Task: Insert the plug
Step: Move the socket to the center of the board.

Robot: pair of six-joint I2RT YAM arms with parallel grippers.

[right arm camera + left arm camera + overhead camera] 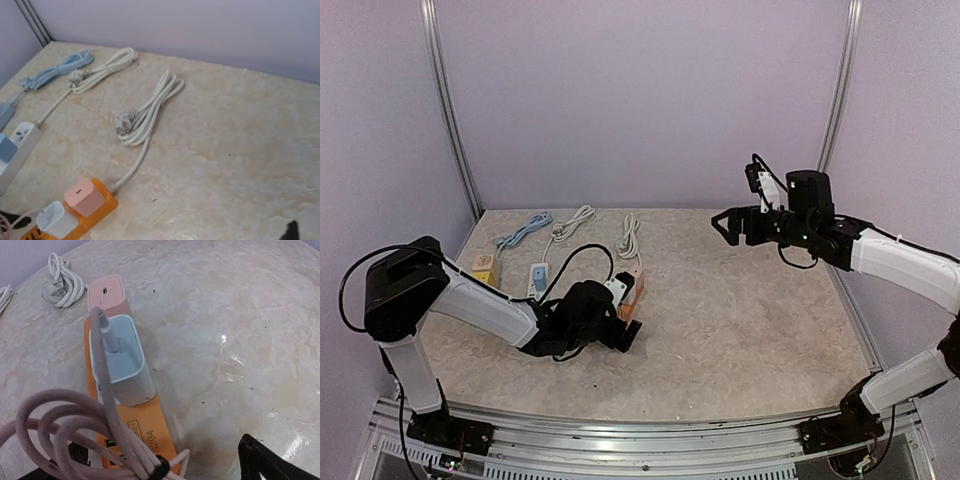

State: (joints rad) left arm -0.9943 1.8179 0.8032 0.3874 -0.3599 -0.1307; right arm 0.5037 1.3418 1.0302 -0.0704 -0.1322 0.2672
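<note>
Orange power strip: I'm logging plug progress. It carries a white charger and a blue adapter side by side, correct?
Wrong in one respect: beside the white charger on the orange power strip sits a pink adapter, not a blue one. The right wrist view shows this. The two do stand side by side on it.

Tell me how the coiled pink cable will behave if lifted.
The pink cable would probably flop and sag: its loops lie loose, bundled only by a black tie. It likely tugs the white charger, since one end runs into it.
</note>
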